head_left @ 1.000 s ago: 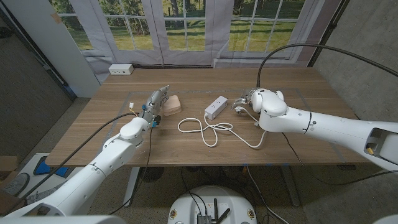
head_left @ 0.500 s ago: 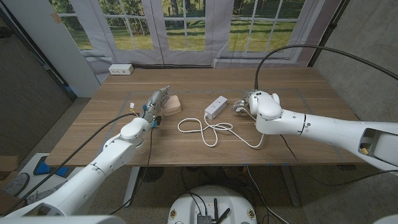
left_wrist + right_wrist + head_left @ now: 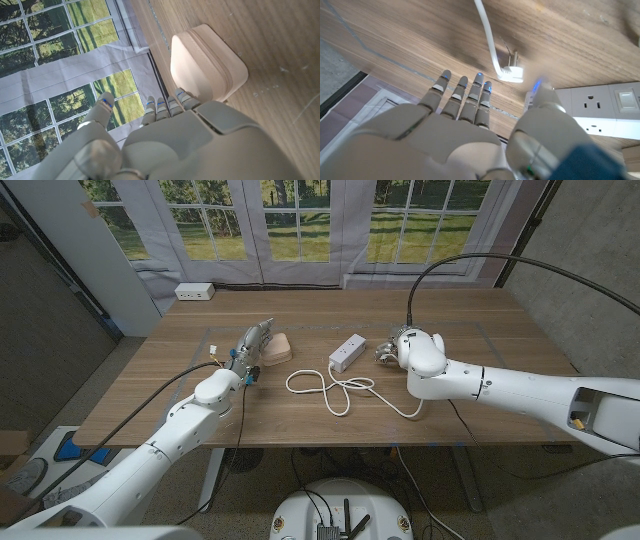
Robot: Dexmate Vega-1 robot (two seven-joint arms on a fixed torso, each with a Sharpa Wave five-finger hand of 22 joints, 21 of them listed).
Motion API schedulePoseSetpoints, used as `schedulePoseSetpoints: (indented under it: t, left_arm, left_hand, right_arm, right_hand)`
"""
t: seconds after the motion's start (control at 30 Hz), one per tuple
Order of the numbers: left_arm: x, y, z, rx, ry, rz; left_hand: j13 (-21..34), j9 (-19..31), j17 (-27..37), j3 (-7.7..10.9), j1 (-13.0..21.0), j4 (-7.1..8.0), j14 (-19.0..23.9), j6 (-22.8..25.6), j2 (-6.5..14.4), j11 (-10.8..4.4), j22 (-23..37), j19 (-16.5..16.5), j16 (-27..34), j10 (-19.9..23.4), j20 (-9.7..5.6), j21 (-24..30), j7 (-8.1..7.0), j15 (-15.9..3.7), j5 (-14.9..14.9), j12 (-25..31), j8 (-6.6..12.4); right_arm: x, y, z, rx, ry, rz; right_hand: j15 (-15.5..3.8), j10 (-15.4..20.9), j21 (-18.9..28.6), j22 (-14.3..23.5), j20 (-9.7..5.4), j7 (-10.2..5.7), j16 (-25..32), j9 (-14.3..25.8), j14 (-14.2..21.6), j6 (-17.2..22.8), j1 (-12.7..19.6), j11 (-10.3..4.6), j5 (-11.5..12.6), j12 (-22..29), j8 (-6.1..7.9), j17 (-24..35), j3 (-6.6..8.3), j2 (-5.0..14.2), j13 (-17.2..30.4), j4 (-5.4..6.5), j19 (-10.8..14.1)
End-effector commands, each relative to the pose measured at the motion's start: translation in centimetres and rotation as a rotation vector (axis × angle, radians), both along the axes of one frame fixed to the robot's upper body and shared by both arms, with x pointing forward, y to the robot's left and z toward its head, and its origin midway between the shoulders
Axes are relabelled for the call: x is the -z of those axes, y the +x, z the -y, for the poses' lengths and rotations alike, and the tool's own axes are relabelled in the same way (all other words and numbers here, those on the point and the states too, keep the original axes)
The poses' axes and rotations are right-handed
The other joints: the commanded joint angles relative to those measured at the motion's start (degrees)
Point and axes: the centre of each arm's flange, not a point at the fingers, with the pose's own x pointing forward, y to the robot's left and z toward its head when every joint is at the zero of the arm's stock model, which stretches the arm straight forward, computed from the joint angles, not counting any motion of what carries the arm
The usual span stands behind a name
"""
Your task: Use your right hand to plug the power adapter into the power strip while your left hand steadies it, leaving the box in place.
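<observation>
While the wooden table (image 3: 300,415) and what lies on it sit as they did a second ago, the right arm has shifted a little toward the robot's left.

Right hand (image 3: 395,346): now closer to the power strip, hovering beside its near end. Fingers spread and holding nothing, as the right wrist view (image 3: 465,107) shows. The plug lies just beyond the fingertips, not yet touched.

Left hand (image 3: 252,343): unmoved, fingers extended beside the box, gripping nothing; contact with the box cannot be told. Well apart from the power strip, so steadying has not begun.

Power strip (image 3: 347,352): white, near table centre, its cord (image 3: 330,390) looped toward the robot's edge.

Box (image 3: 275,349): pale, rounded, closed, left of the strip; undisturbed.

Power adapter plug (image 3: 510,72): small, white, prongs showing, lying on the wood on its cord beside the strip.

Judgement: the shift reads as an approach to the plug; grasping, steadying and insertion all remain.
</observation>
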Motion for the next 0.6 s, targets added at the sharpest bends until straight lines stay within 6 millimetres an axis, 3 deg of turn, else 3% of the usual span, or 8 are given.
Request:
schedulePoseSetpoints:
  t: [0.03, 0.17, 0.6]
  left_arm:
    - [0.3, 0.07, 0.0, -0.001, -0.004, -0.008]
    - [0.42, 0.06, 0.01, -0.002, -0.005, -0.011]
    - [0.62, -0.13, 0.05, -0.007, -0.01, -0.011]
  left_hand:
    - [0.2, 0.3, 0.1, 0.02, 0.6, -0.38, 0.1, 0.5, 2.0, -0.08, 0.0, 0.5, 0.1, 0.2, -0.09, 0.1, 0.14, -0.03, -0.1, -0.1, -0.1]
    - [0.2, 0.3, 0.1, 0.01, 0.6, -0.39, 0.1, 0.7, 2.0, -0.11, 0.0, 0.6, 0.0, 0.3, -0.09, 0.1, 0.17, 0.02, -0.1, -0.1, -0.06]
    - [0.2, 0.3, 0.1, -0.03, 0.7, -0.4, 0.2, 0.9, 2.1, -0.01, 0.1, 0.6, 0.0, 0.5, -0.14, 0.1, 0.25, 0.04, -0.1, 0.0, -0.08]
  right_arm:
    - [0.3, 0.38, -0.09, 0.014, -0.014, 0.025]
    - [0.28, 0.48, -0.11, 0.021, -0.016, 0.033]
    - [0.24, 0.89, -0.27, 0.027, -0.035, 0.047]
  right_hand:
    - [-1.68, 2.7, 0.1, 0.2, -0.44, -0.5, 0.9, 0.2, 1.5, 2.5, 1.3, -0.98, 0.1, 0.6, 1.11, 0.2, 0.48, 0.47, 0.1, 0.07, 0.9]
    - [-2.36, 4.4, 0.1, 0.2, -0.82, -0.98, 1.5, 0.2, 2.5, 4.6, 2.2, -1.26, 0.1, 0.8, 1.95, 0.2, 0.69, 0.57, 0.0, 0.07, 1.5]
    - [-5.52, 11.2, 0.1, 0.2, -1.98, -2.94, 4.0, 0.2, 6.6, 11.0, 5.5, -4.25, 0.0, 1.6, 4.61, 0.6, 1.22, 1.11, 0.2, 0.12, 3.3]
